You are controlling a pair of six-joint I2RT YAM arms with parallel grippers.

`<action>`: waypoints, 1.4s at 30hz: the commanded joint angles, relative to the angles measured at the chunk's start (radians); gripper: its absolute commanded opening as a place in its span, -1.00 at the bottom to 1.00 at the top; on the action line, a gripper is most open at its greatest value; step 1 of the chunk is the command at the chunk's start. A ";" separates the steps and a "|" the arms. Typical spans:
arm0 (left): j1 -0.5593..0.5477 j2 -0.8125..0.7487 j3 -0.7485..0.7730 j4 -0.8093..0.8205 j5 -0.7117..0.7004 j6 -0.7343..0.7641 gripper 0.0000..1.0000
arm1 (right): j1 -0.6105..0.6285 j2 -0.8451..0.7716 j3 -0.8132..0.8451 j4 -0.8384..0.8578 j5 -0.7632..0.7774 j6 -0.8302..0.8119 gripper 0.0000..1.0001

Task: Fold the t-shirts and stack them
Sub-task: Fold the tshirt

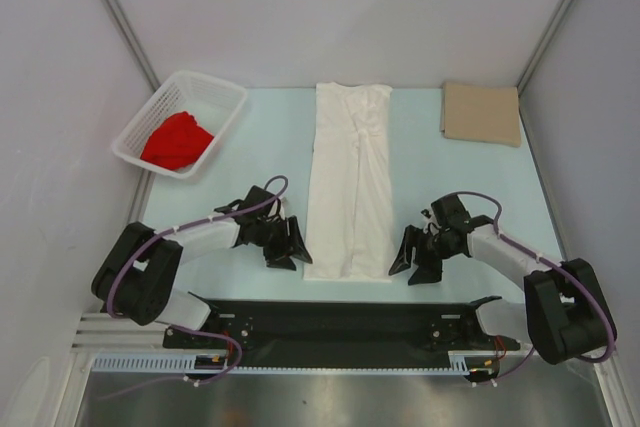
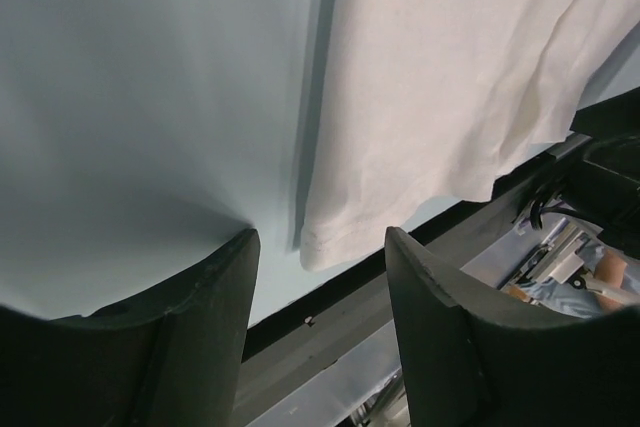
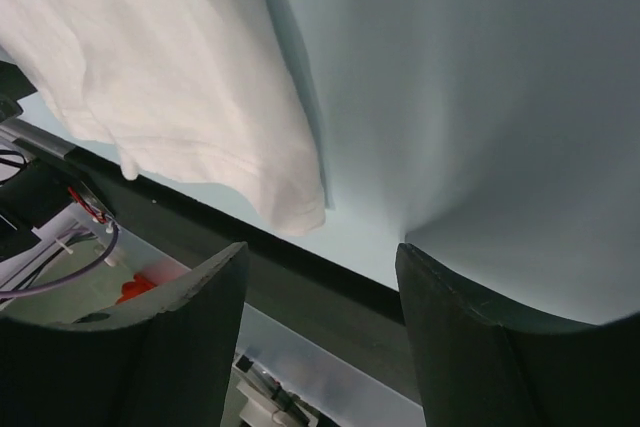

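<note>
Flanking the near corners of the white t-shirt [image 1: 348, 187], laid centrally as a long strip: left gripper [image 1: 288, 250] and right gripper [image 1: 412, 265], both spread wide and empty, probably poised to pinch the hem and fold it away. Folded tan t-shirt [image 1: 482, 113] far right. Crumpled red t-shirt [image 1: 176, 140] inside white basket [image 1: 232, 112], far left.

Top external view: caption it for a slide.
Open left tool and right tool flank a long-folded white cloth shirt; red shirt in white lattice basket, tan folded shirt far right.
</note>
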State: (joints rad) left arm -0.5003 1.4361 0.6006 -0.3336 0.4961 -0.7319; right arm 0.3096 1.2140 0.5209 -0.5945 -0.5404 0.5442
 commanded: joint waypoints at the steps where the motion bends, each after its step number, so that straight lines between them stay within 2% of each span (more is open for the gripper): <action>1: -0.015 0.026 -0.036 0.051 -0.001 -0.024 0.19 | -0.007 0.035 -0.021 0.124 -0.050 0.031 0.33; 6: -0.020 0.075 -0.039 0.065 -0.002 -0.030 0.15 | -0.007 0.081 -0.039 0.169 -0.039 0.036 0.23; 9: -0.021 0.102 -0.039 0.070 -0.004 -0.037 0.04 | -0.009 0.094 -0.045 0.185 -0.030 0.045 0.18; 17: -0.021 0.109 -0.056 0.054 -0.007 -0.035 -0.04 | -0.009 0.156 -0.042 0.222 -0.024 0.060 0.19; 19: -0.021 0.101 -0.058 0.038 -0.014 -0.035 -0.03 | -0.009 0.165 -0.044 0.228 -0.020 0.063 0.18; 22: -0.021 0.099 -0.053 -0.002 -0.037 -0.031 0.12 | -0.006 0.189 -0.045 0.251 -0.024 0.071 0.17; 27: -0.021 0.110 -0.055 0.007 -0.041 -0.031 0.12 | -0.006 0.232 -0.044 0.272 -0.024 0.066 0.10; 29: -0.023 0.150 -0.053 0.019 -0.021 -0.034 0.06 | -0.004 0.248 -0.039 0.283 -0.023 0.062 0.02; 32: -0.023 0.181 -0.065 0.056 -0.004 -0.047 -0.16 | -0.004 0.275 -0.033 0.291 -0.026 0.060 -0.06; 33: -0.023 0.182 -0.068 0.065 -0.004 -0.050 -0.36 | -0.004 0.286 -0.035 0.294 -0.027 0.060 -0.10; 35: -0.023 0.175 -0.077 0.068 -0.013 -0.050 -0.51 | 0.002 0.291 -0.038 0.300 -0.029 0.057 -0.27; 36: -0.024 0.169 -0.082 0.068 -0.016 -0.050 -0.70 | 0.005 0.297 -0.041 0.302 -0.027 0.056 -0.34; 37: -0.024 0.161 -0.091 0.070 -0.016 -0.054 -0.84 | 0.009 0.298 -0.042 0.303 -0.027 0.053 -0.55; 38: -0.027 0.156 -0.096 0.070 -0.017 -0.057 -0.99 | 0.020 0.300 -0.044 0.302 -0.027 0.050 -0.67; 39: -0.030 0.152 -0.097 0.064 -0.022 -0.058 -0.99 | 0.028 0.300 -0.045 0.299 -0.023 0.046 -0.79; 40: -0.033 0.147 -0.102 0.064 -0.025 -0.061 -0.99 | 0.036 0.298 -0.047 0.294 -0.017 0.045 -1.00; 42: -0.055 0.121 -0.122 0.064 -0.027 -0.078 -1.00 | 0.066 0.288 -0.053 0.271 0.003 0.046 -1.00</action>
State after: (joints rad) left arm -0.5205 1.5539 0.5446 -0.2016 0.6460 -0.8307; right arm 0.3367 1.4895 0.4995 -0.3092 -0.7006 0.6285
